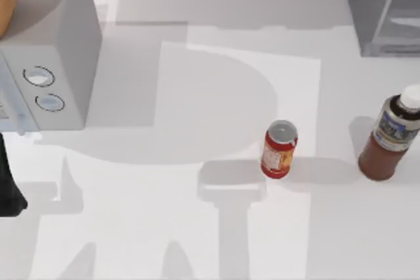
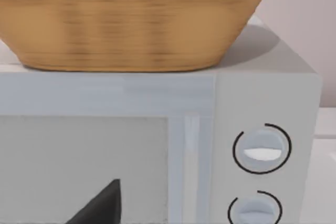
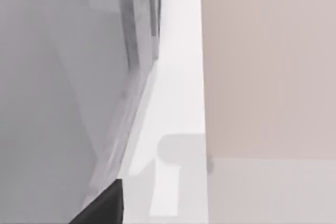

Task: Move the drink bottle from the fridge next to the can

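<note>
blue-white-labelled drink bottle near yellow-orange-labelled can, lettering unreadable

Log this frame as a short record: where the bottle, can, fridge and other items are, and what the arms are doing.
bottle: brown drink bottle with white cap, upright on the white table, at its right, outside the fridge
can: small red can with silver top, upright, left of the bottle, with a gap between them
fridge: large grey cabinet, far right corner
other: white box with two round dials at left, woven basket on top
left arm: dark part at the left edge
</note>
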Motion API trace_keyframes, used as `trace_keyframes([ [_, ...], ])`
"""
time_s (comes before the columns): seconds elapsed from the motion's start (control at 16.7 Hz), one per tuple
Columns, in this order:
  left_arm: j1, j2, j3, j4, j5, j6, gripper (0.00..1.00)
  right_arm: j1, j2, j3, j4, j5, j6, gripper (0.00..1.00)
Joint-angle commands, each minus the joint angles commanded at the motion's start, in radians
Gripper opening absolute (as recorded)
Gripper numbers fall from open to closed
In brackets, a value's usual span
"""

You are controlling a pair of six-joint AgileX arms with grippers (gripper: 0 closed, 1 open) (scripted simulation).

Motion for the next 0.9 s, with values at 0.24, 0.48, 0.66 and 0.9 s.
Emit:
trace_keyframes([
  [0.24, 0.0, 0.0, 0.0, 0.0, 0.0, 0.0, 1.0, -0.01, -0.007, -0.008, 0.004, 0.0, 0.0, 1.0],
  [0.48, 0.0, 0.0, 0.0, 0.0, 0.0, 0.0, 1.0, 0.097, -0.026, -0.042, 0.048, 0.089, 0.084, 1.0],
  [0.66, 0.0, 0.0, 0.0, 0.0, 0.0, 0.0, 1.0, 0.283, -0.058, -0.097, 0.114, 0.226, 0.207, 1.0],
  [0.9, 0.0, 0.0, 0.0, 0.0, 0.0, 0.0, 1.0, 0.603, -0.123, -0.189, 0.222, 0.455, 0.404, 1.0],
])
